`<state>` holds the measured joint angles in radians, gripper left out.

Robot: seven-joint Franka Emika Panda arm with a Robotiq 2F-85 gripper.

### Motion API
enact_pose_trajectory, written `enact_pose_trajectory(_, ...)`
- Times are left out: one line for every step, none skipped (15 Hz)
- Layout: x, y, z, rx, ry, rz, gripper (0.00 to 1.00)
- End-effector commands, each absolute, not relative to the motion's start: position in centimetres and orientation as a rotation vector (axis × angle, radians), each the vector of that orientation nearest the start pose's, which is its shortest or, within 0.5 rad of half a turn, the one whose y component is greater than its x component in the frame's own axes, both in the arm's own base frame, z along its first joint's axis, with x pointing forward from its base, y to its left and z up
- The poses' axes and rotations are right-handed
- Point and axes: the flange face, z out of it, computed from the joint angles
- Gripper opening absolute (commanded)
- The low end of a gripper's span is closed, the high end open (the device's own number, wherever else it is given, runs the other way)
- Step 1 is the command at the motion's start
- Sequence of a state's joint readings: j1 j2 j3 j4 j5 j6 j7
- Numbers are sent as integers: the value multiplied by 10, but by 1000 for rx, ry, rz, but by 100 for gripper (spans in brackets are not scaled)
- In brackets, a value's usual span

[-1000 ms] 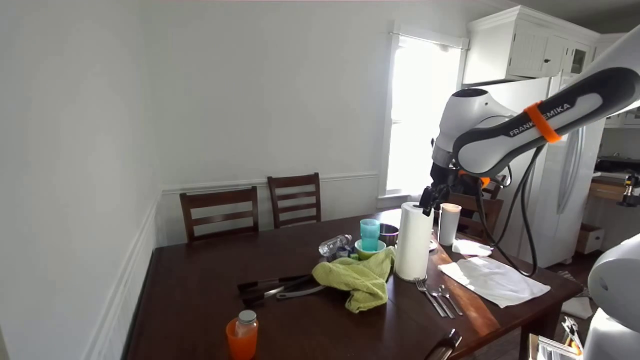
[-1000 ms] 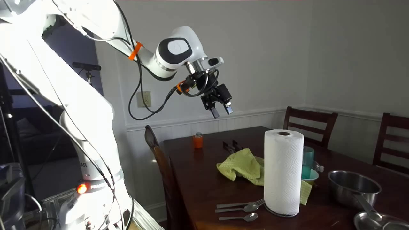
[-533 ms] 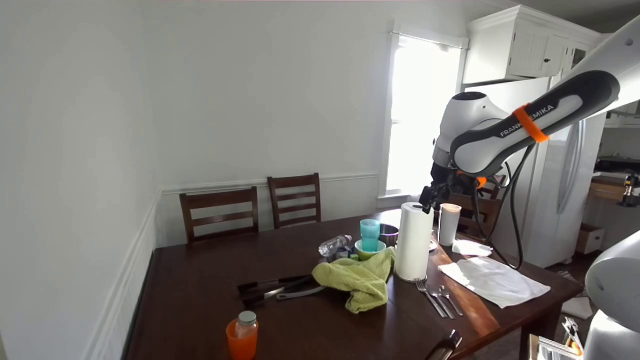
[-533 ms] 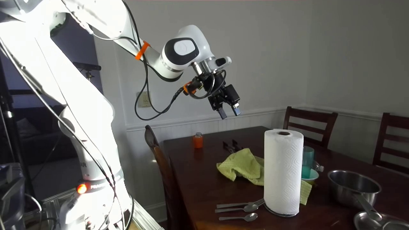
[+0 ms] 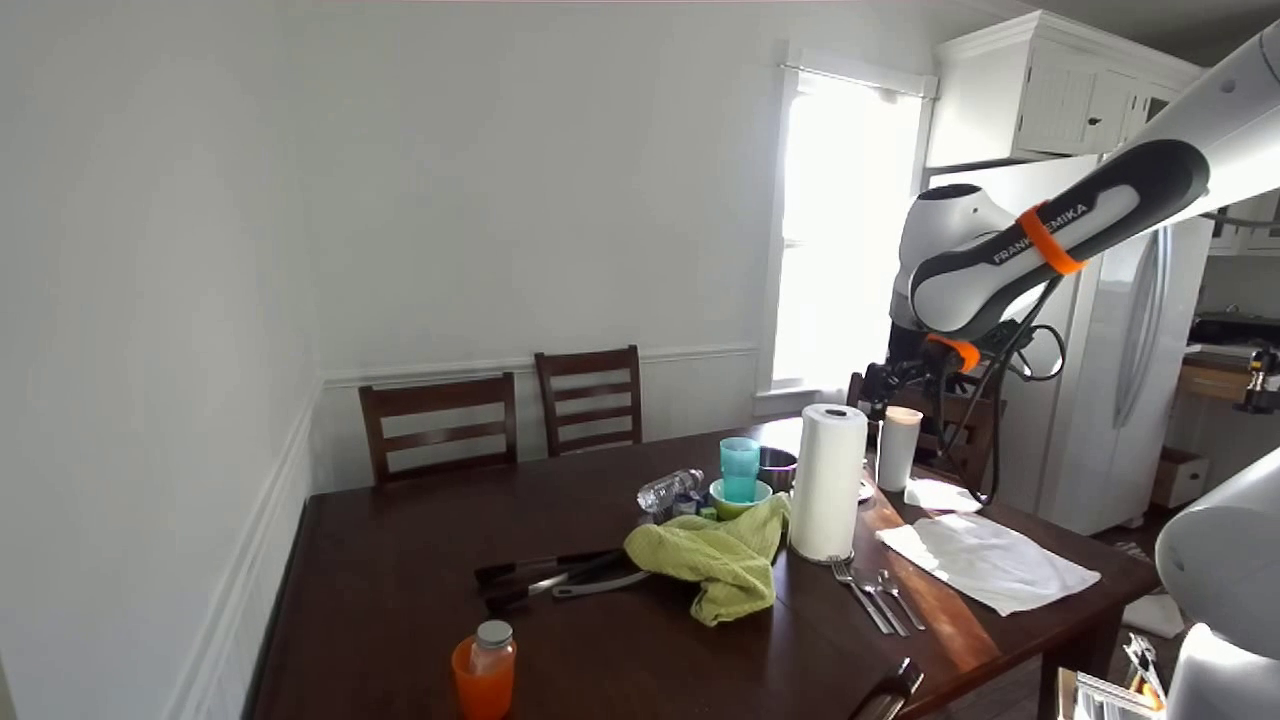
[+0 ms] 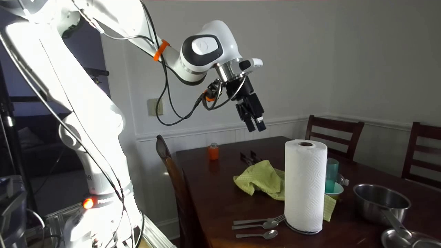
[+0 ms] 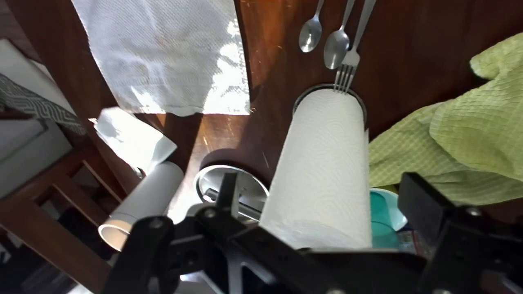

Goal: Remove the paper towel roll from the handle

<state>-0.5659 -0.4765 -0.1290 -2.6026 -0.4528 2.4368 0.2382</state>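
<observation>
The white paper towel roll (image 5: pixel 828 485) stands upright on the table in both exterior views (image 6: pixel 305 187). Its holder shows only as a thin base ring (image 7: pixel 300 98) under the roll; any post is hidden inside the core. My gripper (image 6: pixel 256 126) is open and empty, apart from the roll and higher than its top. In the other exterior picture the gripper (image 5: pixel 877 400) appears just right of the roll's top. In the wrist view the roll (image 7: pixel 322 171) lies in sight between the two spread fingers (image 7: pixel 320 190), with its top end nearest.
A green cloth (image 6: pixel 262 177), a teal cup (image 5: pixel 739 470) in a bowl and a saucepan (image 6: pixel 380 201) stand close round the roll. A fork (image 7: pixel 347 67) touches the base ring, beside two spoons. A pale cylinder (image 5: pixel 897 447) and a white cloth (image 5: pixel 990 560) are nearby.
My gripper has moved towards the roll's side in one exterior view and off the roll's top outline in the other. The wrist has turned. The roll has not moved.
</observation>
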Motion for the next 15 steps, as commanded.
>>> enact_pose_trajectory(315, -312, 445, -3161, 1380, -336, 100)
enact_pose_trajectory(314, -323, 443, -3112, 1454, -330, 100)
enact_pose_trajectory(314, -333, 442, -3068, 1523, -332, 100)
enact_pose_trajectory(315, -342, 440, -3035, 1551, -355, 100)
enact_pose_trajectory(318, -352, 438, -3008, 1570, -371, 100)
enact_pose_trajectory(319, -360, 436, -2989, 1595, -390, 100)
enact_pose_trajectory(322, -367, 434, -2961, 1604, -404, 100)
enact_pose_trajectory(326, -376, 431, -2931, 1624, -417, 100)
enact_pose_trajectory(330, -381, 428, -2900, 1643, -424, 100)
enact_pose_trajectory(335, -385, 427, -2867, 1657, -436, 100)
enact_pose_trajectory(342, -389, 424, -2833, 1677, -436, 100)
enact_pose_trajectory(348, -393, 422, -2801, 1701, -428, 100)
enact_pose_trajectory(355, -396, 420, -2768, 1713, -417, 100)
enact_pose_trajectory(362, -398, 419, -2740, 1728, -406, 100)
enact_pose_trajectory(368, -400, 418, -2721, 1737, -408, 100)
